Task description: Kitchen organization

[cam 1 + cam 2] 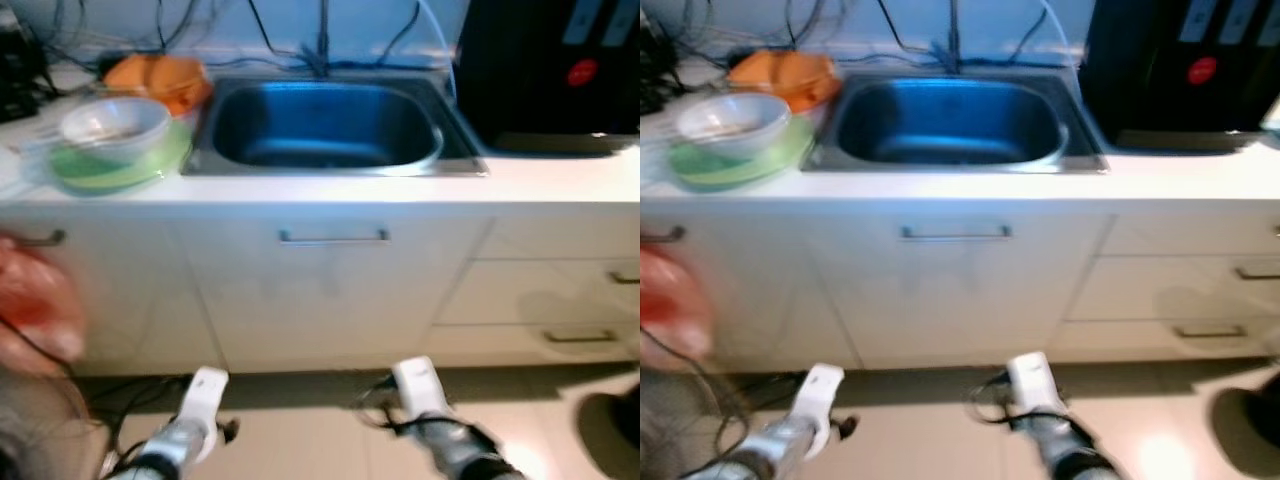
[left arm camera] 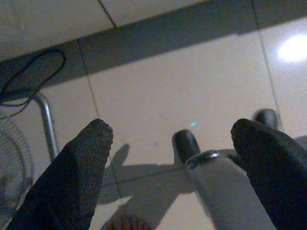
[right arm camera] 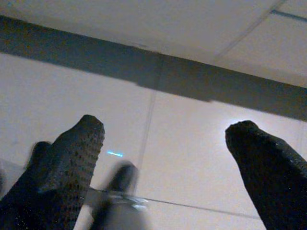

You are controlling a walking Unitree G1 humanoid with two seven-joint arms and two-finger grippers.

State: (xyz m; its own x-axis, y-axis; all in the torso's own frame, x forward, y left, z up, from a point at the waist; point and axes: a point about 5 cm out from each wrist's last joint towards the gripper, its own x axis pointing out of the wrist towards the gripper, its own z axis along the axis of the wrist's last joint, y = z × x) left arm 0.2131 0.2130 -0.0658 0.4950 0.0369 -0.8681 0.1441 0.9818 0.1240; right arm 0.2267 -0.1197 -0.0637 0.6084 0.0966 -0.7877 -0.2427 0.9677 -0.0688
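Both grippers (left (image 2: 172, 143), right (image 3: 165, 139)) hang open, empty; blurred walking risks bumping the counter (image 1: 320, 190) or snagging floor cables (image 1: 140, 395)

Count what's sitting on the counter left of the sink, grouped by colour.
White bowl: 1
Green dish under it: 1
Orange item, too blurred to name: 1
Total: 3, plus some black gear

- A home kitchen, plainly: a steel sink (image 1: 325, 125) is sunk into a white countertop (image 1: 560, 180).
- White cabinet doors and drawers with slim bar handles (image 1: 333, 237) run below.
- Stacked bowls (image 1: 115, 135) sit beside the sink, on the left.
- Pale tiled floor (image 2: 192, 91) underfoot.
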